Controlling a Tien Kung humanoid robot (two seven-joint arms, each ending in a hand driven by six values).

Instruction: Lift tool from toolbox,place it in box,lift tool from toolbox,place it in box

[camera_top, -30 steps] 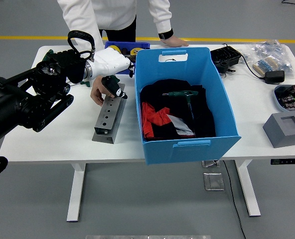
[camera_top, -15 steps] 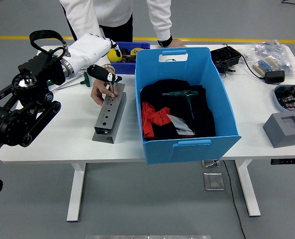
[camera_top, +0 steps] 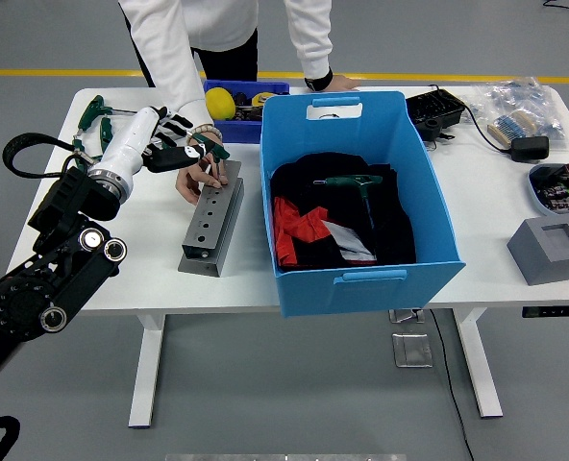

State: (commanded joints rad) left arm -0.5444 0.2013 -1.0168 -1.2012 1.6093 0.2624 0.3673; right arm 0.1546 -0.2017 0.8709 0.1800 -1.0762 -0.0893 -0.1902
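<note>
At the far left of the white table (camera_top: 121, 259), a few green-handled tools (camera_top: 94, 113) lie loose near the back edge. The robot's left hand (camera_top: 174, 154) reaches in beside them, its white forearm angled toward the grey metal tool holder (camera_top: 210, 223). The dark fingers (camera_top: 169, 159) are open beside the green T-handle of a tool (camera_top: 210, 147), whose thin shaft hangs down toward the holder's top holes; whether the tip is clear of the hole I cannot tell. A person's hand (camera_top: 193, 180) rests on the far end of the holder, steadying it, touching the block just below the robot's fingers.

This tool looks like a T-handle hex key: stiff steel shaft, light overall, with a moulded grip that should not slip much. The crossbar is the sensible place to hold it (the shaft is narrow and smooth, poor for five thick fingers). It will likely swing a little if held only at one end of the bar.

Behind, a small blue bin (camera_top: 238, 100) holds yellow items. To the right stands the large blue box (camera_top: 361, 279), lined with black and red cloth, and one green T-handle key (camera_top: 355, 181) already lies inside it. The person's other hand (camera_top: 331, 84) leans on the table behind the box. Farther right sit a black device, a bag of parts and a grey block. The right arm is not visible.
</note>
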